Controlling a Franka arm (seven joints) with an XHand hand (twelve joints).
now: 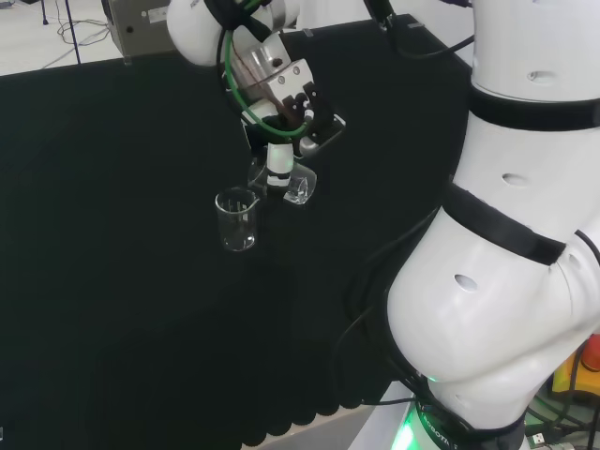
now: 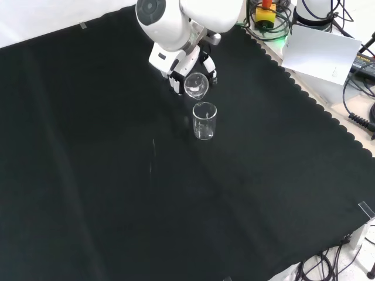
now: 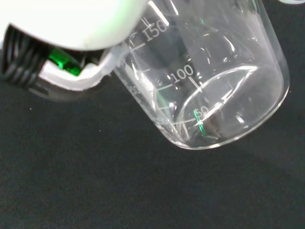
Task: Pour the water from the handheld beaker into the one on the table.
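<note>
Above the black cloth [image 2: 105, 175] we see the hand [image 1: 278, 169] with its fingers curled round a clear beaker [image 1: 299, 187], holding it tilted in the air. In the front view that beaker's [image 2: 196, 85] round mouth faces the camera and sits just above and behind a second beaker [image 2: 204, 120], which stands upright on the cloth. In the head view the standing beaker [image 1: 236, 219] is just left of the held one and lower. From the wrist view we look along the held beaker's [image 3: 209, 90] side to its base; we cannot tell whether either holds water.
</note>
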